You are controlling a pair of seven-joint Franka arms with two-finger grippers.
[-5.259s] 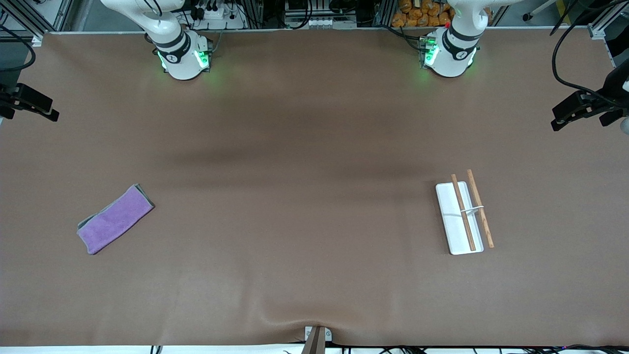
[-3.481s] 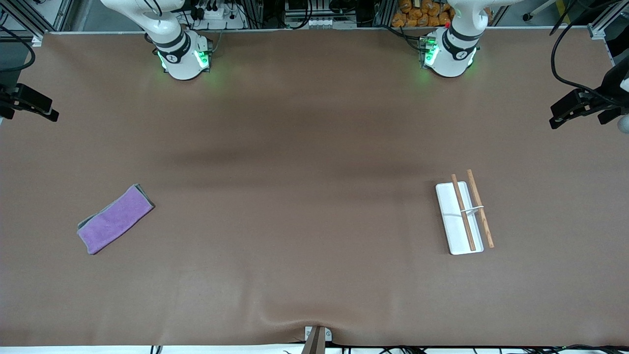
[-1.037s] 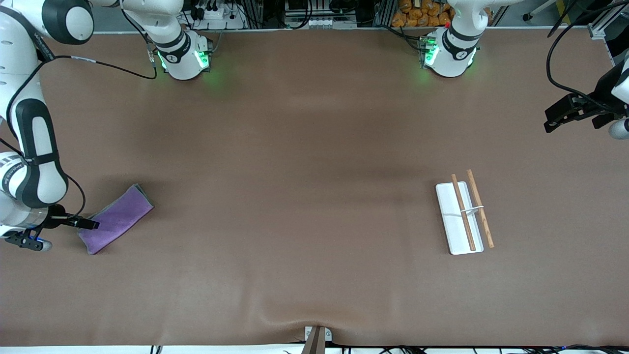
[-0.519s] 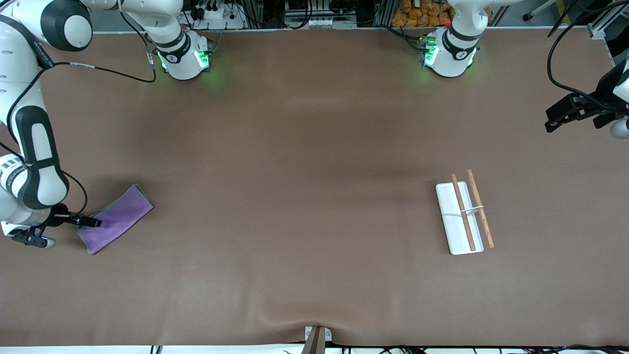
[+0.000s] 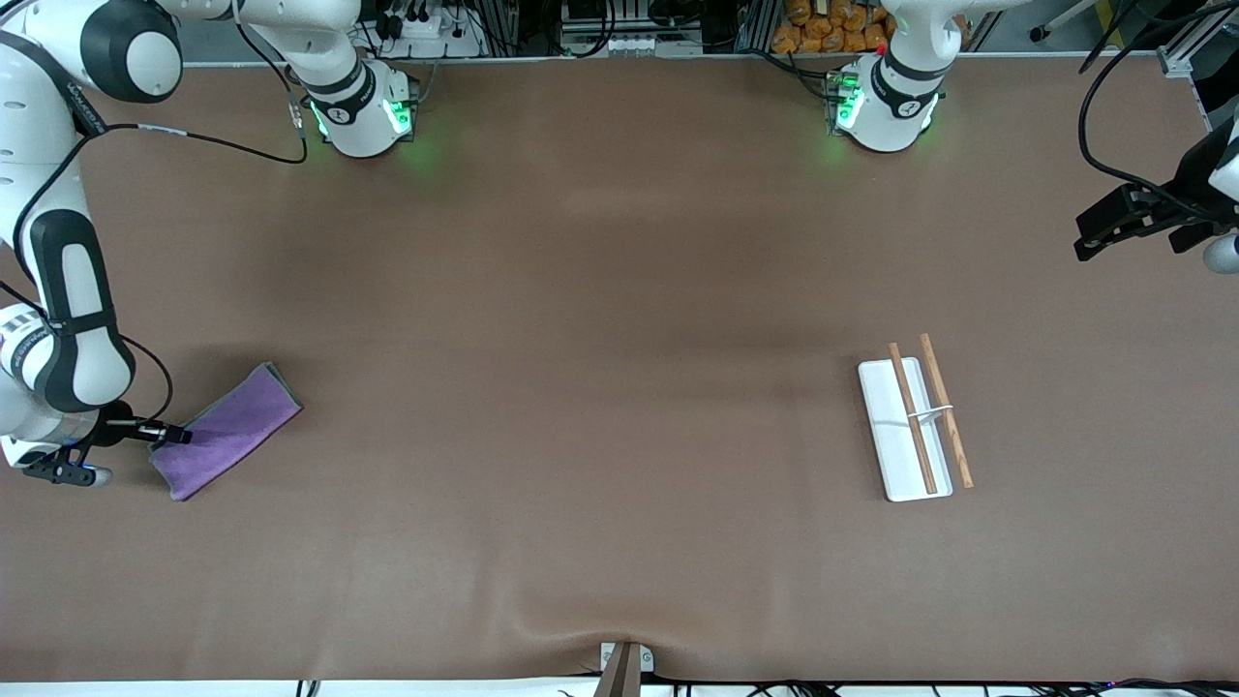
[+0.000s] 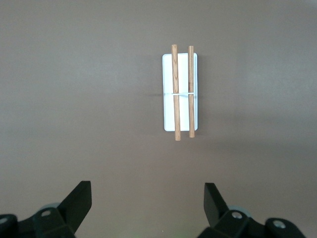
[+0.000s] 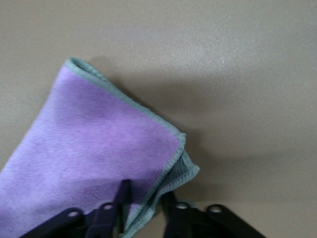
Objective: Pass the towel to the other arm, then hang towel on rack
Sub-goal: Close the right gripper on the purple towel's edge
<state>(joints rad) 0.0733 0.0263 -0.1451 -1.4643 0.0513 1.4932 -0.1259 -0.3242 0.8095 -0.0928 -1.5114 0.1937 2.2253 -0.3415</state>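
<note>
Right gripper (image 5: 166, 435) pinching the towel's (image 5: 230, 430) edge down at the right arm's end of the counter (image 5: 600, 290).

From where I stand, its two dark fingers (image 7: 121, 206) sit narrow on either side of the grey-edged border near one corner of the purple towel, which lies flat and folded on the counter. The rack (image 5: 912, 423) rests well apart from it, toward the left arm's end: a white base with two brown rods joined by a thin white crosspiece. The left gripper (image 6: 148, 198) waits high in the air with its fingers spread wide, holding nothing; its wrist view looks down on the rack.
</note>
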